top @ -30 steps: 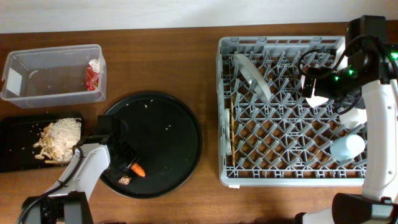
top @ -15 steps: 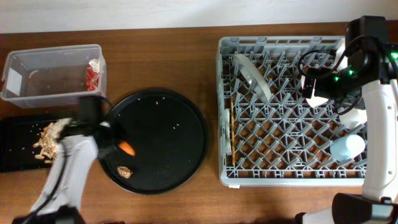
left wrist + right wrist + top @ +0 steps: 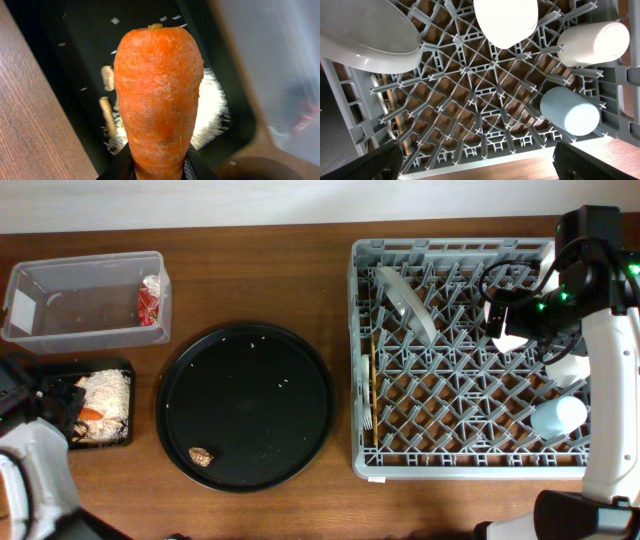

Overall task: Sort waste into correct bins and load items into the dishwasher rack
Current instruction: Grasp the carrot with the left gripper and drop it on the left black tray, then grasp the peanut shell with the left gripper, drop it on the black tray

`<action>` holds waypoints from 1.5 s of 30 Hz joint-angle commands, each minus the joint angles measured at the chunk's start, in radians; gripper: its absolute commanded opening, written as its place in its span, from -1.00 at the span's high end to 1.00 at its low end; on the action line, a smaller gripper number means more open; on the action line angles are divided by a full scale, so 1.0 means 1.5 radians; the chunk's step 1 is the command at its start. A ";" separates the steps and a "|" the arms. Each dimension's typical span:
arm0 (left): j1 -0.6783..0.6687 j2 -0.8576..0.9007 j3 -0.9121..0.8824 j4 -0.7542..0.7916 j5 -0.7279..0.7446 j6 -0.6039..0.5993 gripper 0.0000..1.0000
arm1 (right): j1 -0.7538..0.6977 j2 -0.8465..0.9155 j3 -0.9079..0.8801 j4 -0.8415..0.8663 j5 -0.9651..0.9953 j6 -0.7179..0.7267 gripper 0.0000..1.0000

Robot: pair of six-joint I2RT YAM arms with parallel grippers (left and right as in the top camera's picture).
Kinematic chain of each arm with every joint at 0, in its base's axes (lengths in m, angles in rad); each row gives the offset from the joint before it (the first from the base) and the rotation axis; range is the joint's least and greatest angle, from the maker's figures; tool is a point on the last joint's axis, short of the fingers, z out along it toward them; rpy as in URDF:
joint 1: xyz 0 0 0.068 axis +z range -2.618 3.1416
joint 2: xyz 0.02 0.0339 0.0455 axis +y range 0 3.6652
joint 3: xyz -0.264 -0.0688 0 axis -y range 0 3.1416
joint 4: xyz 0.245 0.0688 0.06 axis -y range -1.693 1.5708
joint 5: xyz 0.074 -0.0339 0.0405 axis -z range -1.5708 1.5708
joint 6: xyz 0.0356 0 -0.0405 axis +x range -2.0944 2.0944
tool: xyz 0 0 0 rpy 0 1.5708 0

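My left gripper is shut on the orange carrot and holds it over the shallow black tray, beside the beige food scraps. In the left wrist view the carrot fills the middle, held between the fingers, with scraps below. The red-and-white wrapper lies in the clear tub. A brown morsel lies on the round black tray. My right gripper is open and empty above the grey rack.
The round black tray sits mid-table. The rack holds a white plate, small white bowl, white cup, light blue cup, chopsticks and a fork. The right arm hangs over the rack's right side.
My left arm has carried the carrot left, off the round black tray to above the shallow black tray. The right arm has not moved.
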 commanded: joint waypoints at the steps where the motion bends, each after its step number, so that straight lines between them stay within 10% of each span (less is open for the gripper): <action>1: 0.024 0.071 0.004 0.017 -0.002 0.013 0.90 | -0.003 0.000 -0.004 0.000 -0.004 -0.002 -0.97; 7: 0.031 0.163 0.004 0.046 -0.002 0.013 0.83 | -0.003 0.000 -0.004 -0.001 -0.004 -0.002 -0.97; 13: 0.031 0.180 0.004 0.043 0.001 0.014 -0.24 | -0.003 0.000 -0.004 -0.001 -0.003 -0.002 -0.97; 16: 0.031 0.172 0.027 0.021 0.032 0.021 -0.44 | -0.003 0.000 -0.004 -0.003 -0.003 -0.002 -0.97; 30: -0.249 0.022 0.153 -0.389 0.093 0.069 -0.71 | -0.003 0.000 -0.004 -0.003 -0.003 -0.002 -0.97; 45: -0.403 0.027 -0.130 -0.255 0.096 -0.001 -0.69 | -0.003 0.000 -0.004 -0.003 -0.003 -0.002 -0.97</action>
